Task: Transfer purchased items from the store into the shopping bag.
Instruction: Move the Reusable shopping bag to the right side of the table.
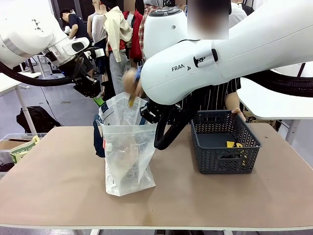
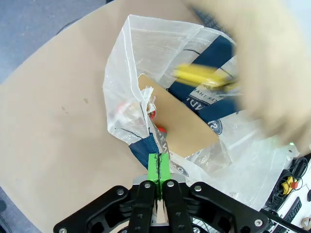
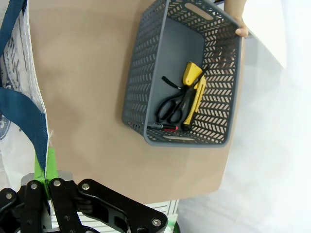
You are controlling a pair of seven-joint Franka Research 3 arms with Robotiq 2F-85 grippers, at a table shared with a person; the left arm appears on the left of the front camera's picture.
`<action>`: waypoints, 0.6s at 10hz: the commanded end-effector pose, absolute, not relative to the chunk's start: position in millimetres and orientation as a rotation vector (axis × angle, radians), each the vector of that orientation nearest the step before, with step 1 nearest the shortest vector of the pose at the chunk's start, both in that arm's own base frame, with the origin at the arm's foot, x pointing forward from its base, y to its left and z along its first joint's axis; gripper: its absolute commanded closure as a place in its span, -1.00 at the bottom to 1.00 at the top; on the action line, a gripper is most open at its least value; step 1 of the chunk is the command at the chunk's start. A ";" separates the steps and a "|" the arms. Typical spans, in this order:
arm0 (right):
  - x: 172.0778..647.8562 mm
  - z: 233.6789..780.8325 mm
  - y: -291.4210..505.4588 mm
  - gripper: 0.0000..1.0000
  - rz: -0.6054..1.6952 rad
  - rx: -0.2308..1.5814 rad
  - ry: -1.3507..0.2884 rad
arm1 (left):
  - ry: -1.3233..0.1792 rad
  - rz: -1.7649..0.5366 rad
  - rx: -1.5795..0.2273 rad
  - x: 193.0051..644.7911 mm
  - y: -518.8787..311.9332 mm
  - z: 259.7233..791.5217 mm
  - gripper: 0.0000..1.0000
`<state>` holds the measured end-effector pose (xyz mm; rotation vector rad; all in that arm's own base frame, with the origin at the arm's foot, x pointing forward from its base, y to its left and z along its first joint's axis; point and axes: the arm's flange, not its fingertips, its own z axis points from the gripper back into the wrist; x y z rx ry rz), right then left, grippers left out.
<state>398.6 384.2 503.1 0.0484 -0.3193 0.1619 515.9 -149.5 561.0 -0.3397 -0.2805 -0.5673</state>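
Observation:
The shopping bag (image 1: 128,147) stands open on the table, left of the store (image 1: 222,147), a dark grey mesh basket. My left gripper (image 2: 158,167) is shut on one navy handle (image 2: 151,145). My right gripper (image 3: 47,167) is shut on the other navy handle (image 3: 24,116). Together they hold the bag's mouth open. A person's blurred hand (image 2: 272,73) holds a yellow item (image 2: 204,75) over the mouth. Inside the bag lie a tan card (image 2: 180,121) and small red goods (image 2: 158,128). The store (image 3: 146,73) holds black scissors (image 3: 170,108), a yellow cutter (image 3: 194,94) and a red-black pen (image 3: 165,127).
The person's other hand (image 3: 235,12) rests on the basket's far rim. A white side table (image 1: 274,98) stands at the back right. Left of the table are a crate (image 1: 19,147) and a black bag (image 1: 34,117) on the floor. People stand farther back.

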 end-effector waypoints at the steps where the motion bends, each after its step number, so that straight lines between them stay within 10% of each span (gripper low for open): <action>1: 395.8 501.2 381.6 1.00 0.161 0.042 -0.319 | -0.285 -0.569 -0.343 515.4 -148.5 562.8 1.00; 6: 395.8 501.2 381.6 1.00 0.161 0.042 -0.319 | -0.285 -0.569 -0.343 515.4 -148.5 562.8 1.00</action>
